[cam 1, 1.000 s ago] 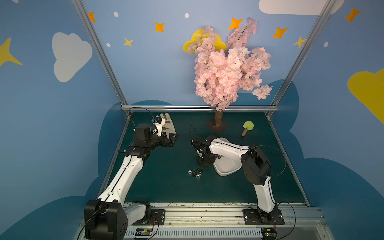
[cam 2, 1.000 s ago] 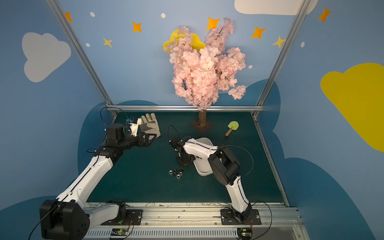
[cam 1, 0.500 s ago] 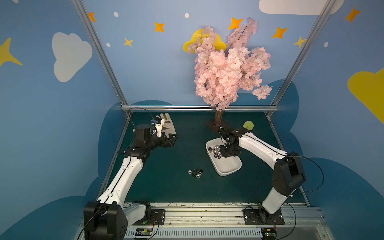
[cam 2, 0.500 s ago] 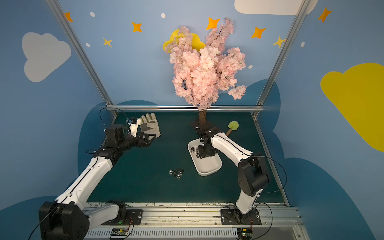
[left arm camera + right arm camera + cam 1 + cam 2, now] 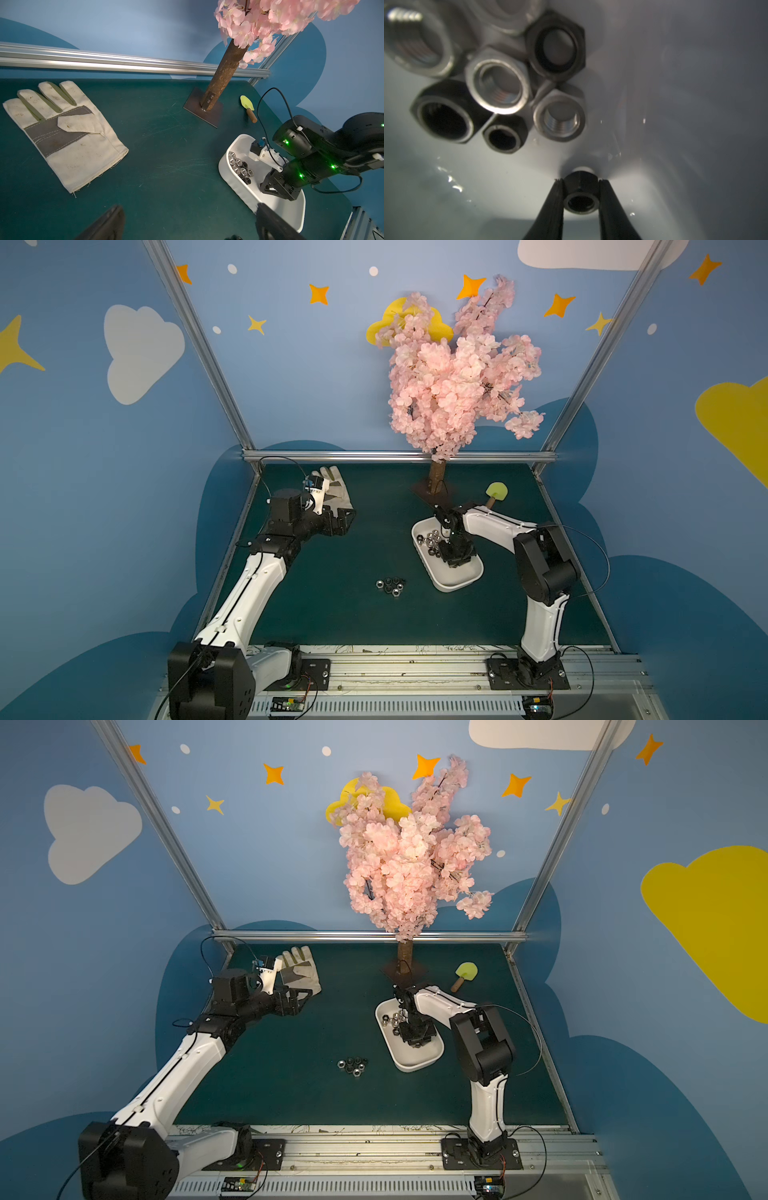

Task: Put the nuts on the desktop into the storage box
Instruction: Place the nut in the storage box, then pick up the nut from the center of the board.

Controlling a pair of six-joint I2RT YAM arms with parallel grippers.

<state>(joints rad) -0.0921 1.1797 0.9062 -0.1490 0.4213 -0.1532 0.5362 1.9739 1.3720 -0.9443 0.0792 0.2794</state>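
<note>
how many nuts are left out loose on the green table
6, as far as shows: small silver-grey and dark metal hex nuts bunched in one touching cluster on the dark green desktop, apart from the white plastic storage box. They crowd, so one may be hidden.

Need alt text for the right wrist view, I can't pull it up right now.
The right tool pinches a dark hex nut between its two black fingers, over the white floor of the storage box. Beyond it lies a blurred cluster of silver and dark nuts.
</note>
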